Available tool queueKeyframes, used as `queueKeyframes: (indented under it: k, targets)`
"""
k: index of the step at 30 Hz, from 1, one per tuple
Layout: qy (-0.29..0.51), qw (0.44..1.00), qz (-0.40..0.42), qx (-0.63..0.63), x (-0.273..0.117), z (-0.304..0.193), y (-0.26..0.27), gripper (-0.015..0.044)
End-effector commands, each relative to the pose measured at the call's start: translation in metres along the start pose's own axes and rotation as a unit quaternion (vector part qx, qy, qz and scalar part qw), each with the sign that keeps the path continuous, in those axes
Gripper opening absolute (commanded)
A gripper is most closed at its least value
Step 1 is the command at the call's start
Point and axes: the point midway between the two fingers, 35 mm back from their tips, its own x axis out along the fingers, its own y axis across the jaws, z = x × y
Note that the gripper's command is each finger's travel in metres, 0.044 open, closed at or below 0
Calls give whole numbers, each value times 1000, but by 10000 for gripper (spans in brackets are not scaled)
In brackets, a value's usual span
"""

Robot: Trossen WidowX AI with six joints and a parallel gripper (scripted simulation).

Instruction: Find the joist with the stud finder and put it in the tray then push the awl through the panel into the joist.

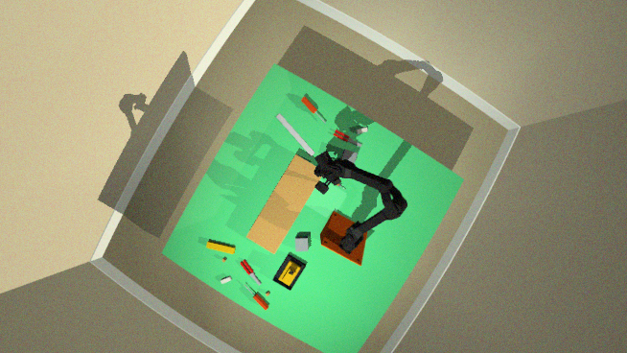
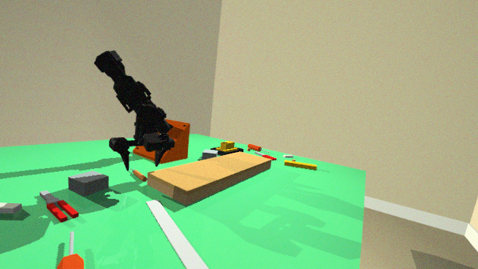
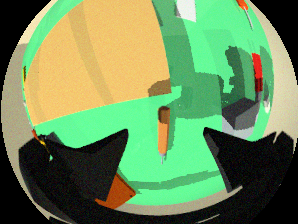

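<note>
The awl lies on the green table just off one end of the panel, its orange-brown handle end nearer the panel and its thin metal tip pointing away. My gripper is open and empty above the awl, with a finger on either side of it in the wrist view. The tan floor panel shows no hole that I can make out; the joist is hidden. The yellow stud finder sits in the black tray.
A grey block stands between the tray and panel. Another grey block, red-handled pliers and a pale strip lie around the awl's end. The orange base stands behind the gripper.
</note>
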Motion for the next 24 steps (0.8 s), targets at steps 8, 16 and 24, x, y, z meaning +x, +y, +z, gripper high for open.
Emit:
queueKeyframes:
  k: [8, 16, 24]
  targets:
    - [0, 1000, 3, -4, 18, 1, 1, 440]
    - [0, 1000, 1, -6, 30, 1, 1, 440]
    - [-1, 1000, 0, -7, 36, 1, 1, 387]
